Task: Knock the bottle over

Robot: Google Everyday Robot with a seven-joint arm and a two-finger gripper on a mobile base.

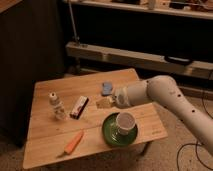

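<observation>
The bottle (57, 105) stands upright on the left part of the wooden table (50, 145). It is clear and pale with a white cap. My gripper (106, 102) hovers over the middle of the table, to the right of the bottle and well apart from it. The white arm (165, 97) reaches in from the right.
A snack bar (79, 106) lies between the bottle and my gripper. A blue object (107, 88) lies behind the gripper. A white cup (125, 121) stands on a green plate (109, 134) at front right. An orange carrot (74, 142) lies at the front. Dark shelving stands behind.
</observation>
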